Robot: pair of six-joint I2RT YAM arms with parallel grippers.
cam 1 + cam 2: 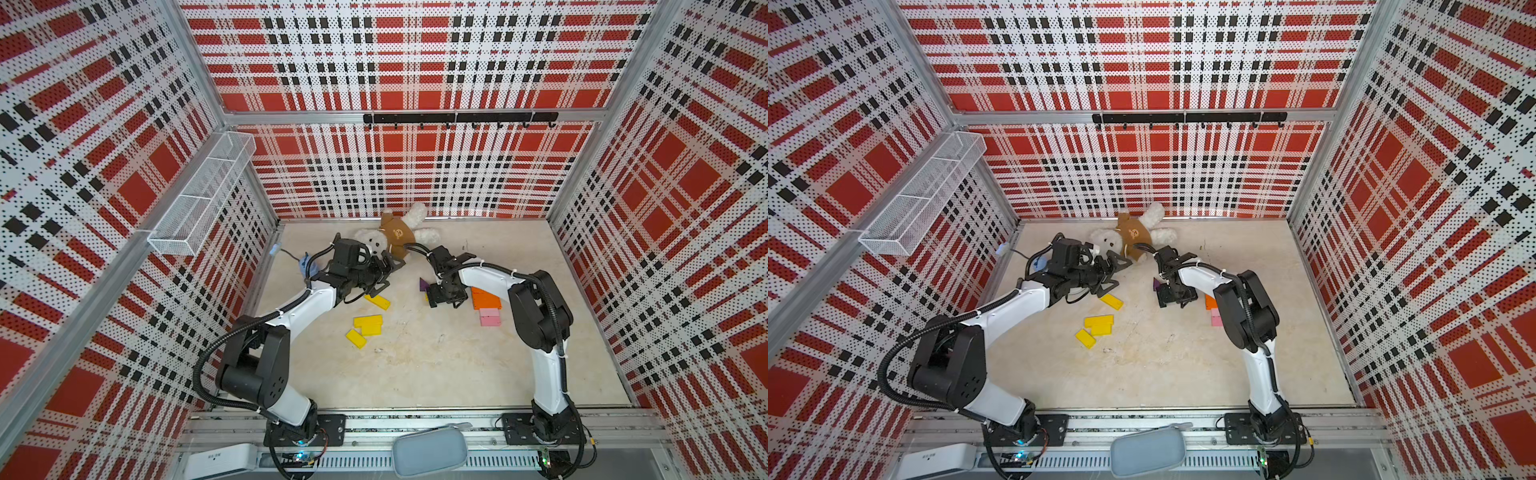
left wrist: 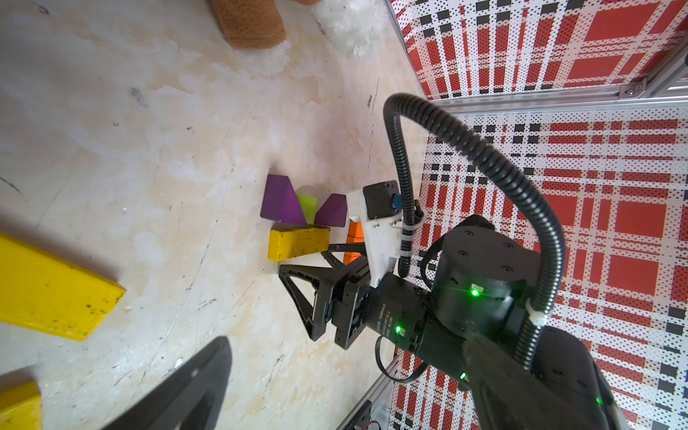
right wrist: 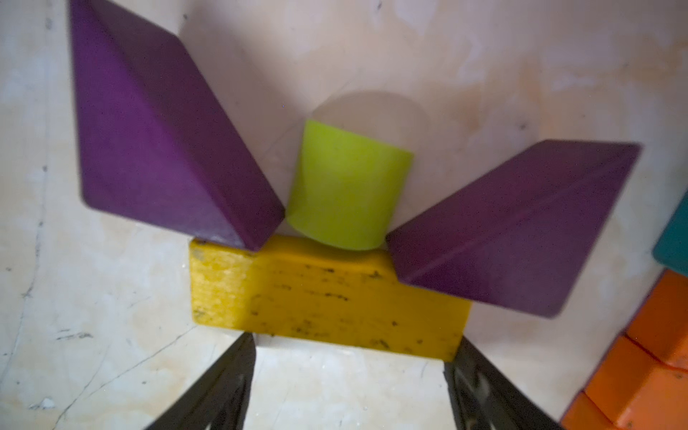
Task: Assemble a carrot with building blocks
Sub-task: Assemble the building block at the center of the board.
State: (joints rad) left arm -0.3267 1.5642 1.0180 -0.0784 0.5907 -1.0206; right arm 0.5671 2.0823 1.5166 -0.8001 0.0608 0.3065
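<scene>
Your right hand (image 3: 357,338) is standing wide apart, fingertips (image 3: 238,368) at the yellow block's (image 3: 327,294) near edge, gripping nothing; your left hand (image 1: 388,274) is hovering, spread and empty.

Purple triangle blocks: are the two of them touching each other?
Apart. The right wrist view shows a clear gap between one purple triangle and the second purple triangle, with the lime-green cylinder in that gap.

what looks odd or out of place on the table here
A plush bear lies sprawled at the back of the table; it is not a building block. The yellow block next to the lime cylinder is scuffed with dark marks.
</scene>
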